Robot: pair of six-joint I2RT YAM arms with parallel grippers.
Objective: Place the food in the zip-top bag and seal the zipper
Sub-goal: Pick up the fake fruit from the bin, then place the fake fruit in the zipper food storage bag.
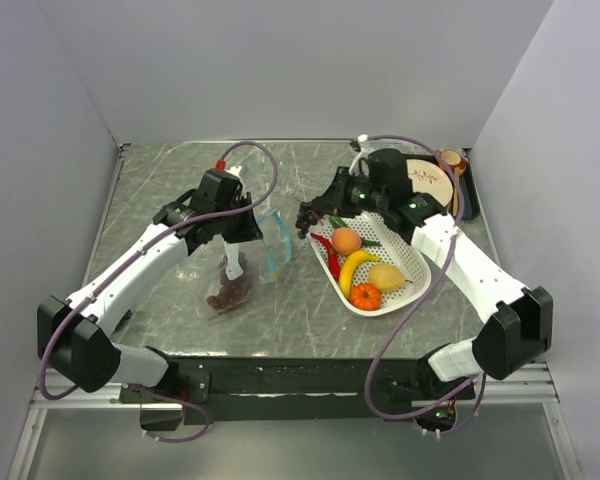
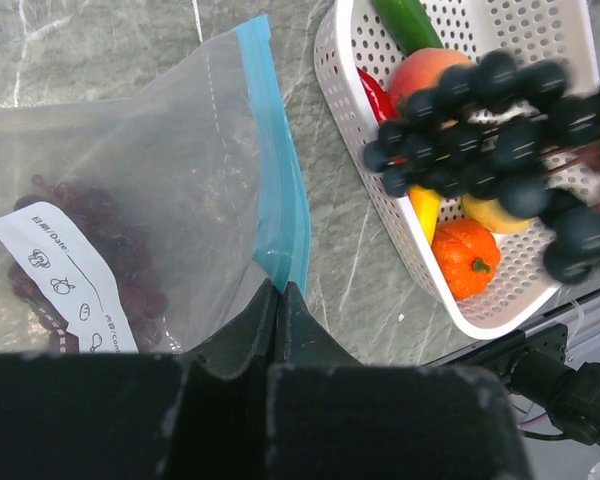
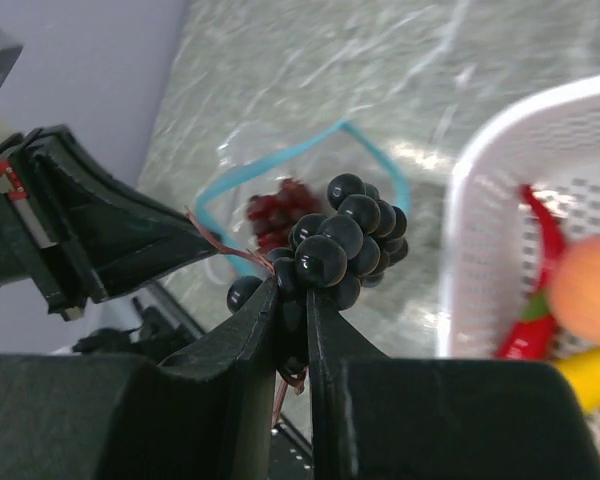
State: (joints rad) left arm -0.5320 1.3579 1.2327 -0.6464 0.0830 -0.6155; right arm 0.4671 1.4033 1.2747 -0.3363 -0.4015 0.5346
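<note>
The left arm [image 1: 130, 268] and right arm [image 1: 470, 262]: white link shells between blocky black joint housings, both bolted to a black base rail [image 1: 300, 382] at the near edge of the table [image 1: 170, 180]. A mauve cable [image 1: 255, 150] loops along each arm. The left gripper [image 2: 278, 292] and right gripper [image 3: 292, 295]: matte black, wedge-shaped fingers [image 3: 230, 350]. A red-tipped white fitting [image 1: 223, 162] sits on the left wrist.

1 overhead, 2 close wrist views, zip-top bag [image 2: 180, 150] in all

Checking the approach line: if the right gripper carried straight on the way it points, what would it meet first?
Probably the open mouth of the zip-top bag, ringed by its zipper, beyond the dark grapes it holds; depth unclear.
</note>
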